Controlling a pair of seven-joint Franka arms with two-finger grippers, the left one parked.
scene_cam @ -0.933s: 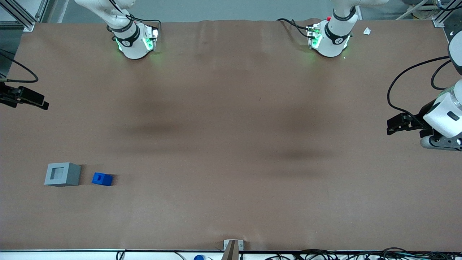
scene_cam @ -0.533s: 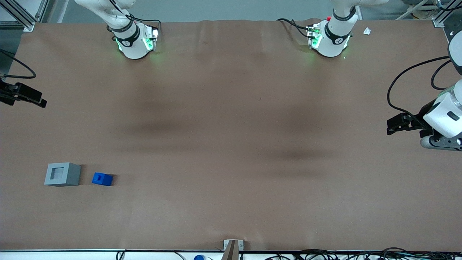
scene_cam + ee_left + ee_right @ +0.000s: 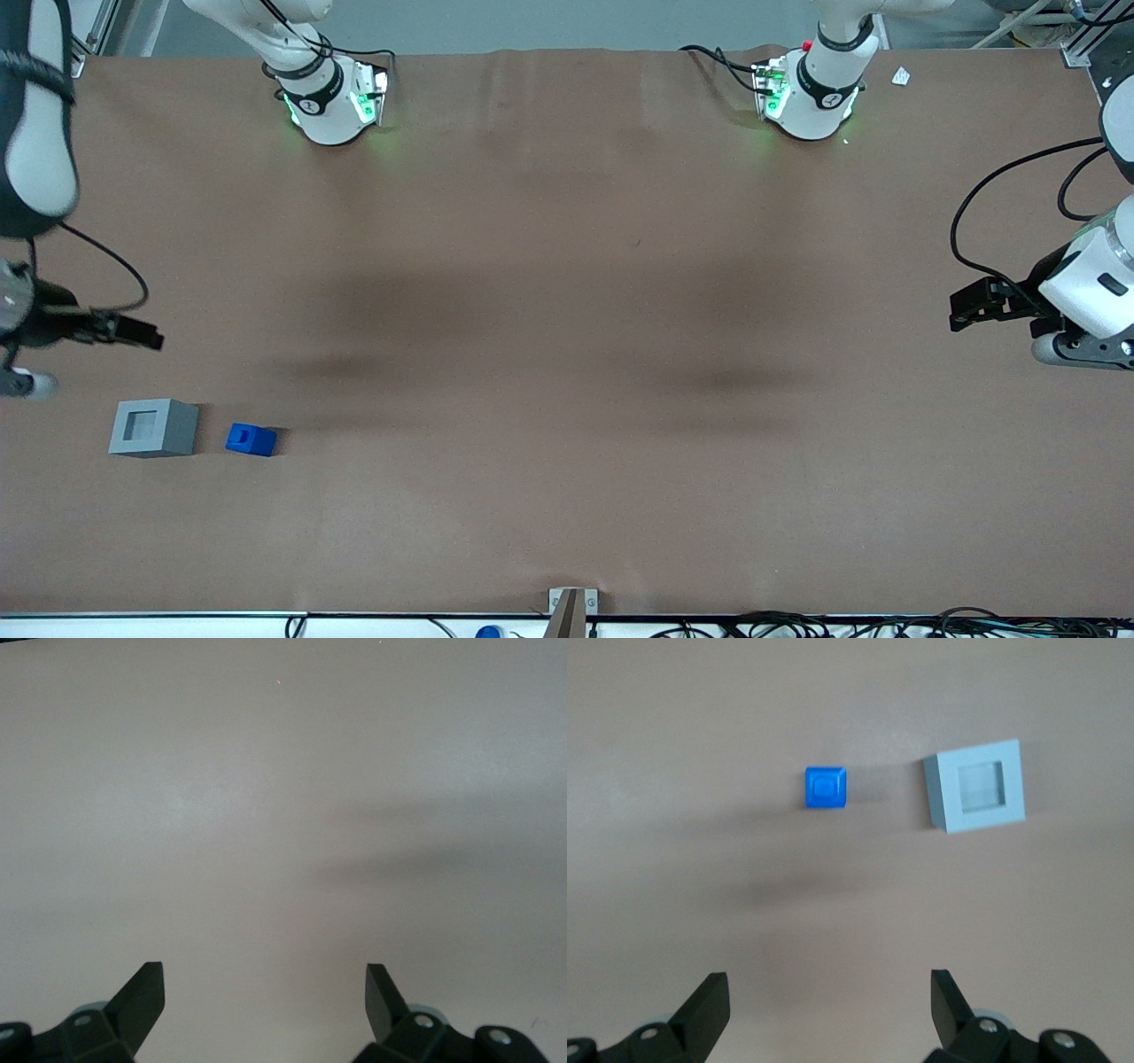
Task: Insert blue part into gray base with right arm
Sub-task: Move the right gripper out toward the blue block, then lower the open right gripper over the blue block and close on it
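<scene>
On the brown table point(image 3: 567, 354), the spread, empty gripper point(image 3: 146, 337) has swung nearer the untouched blue part point(image 3: 251, 439) and gray base point(image 3: 152, 428).

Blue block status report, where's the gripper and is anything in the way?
Gripper open, empty, above the table. Blue block on the table beside the gray cube, not touching. Cube's recess empty. Nothing between them.

robotics lab | 2 arm bases point(image 3: 332, 102) bolted to table point(image 3: 567, 354)

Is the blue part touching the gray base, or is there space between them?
Apart. The right wrist view shows bare table between the blue part and the gray base; the open gripper hangs above both.
</scene>
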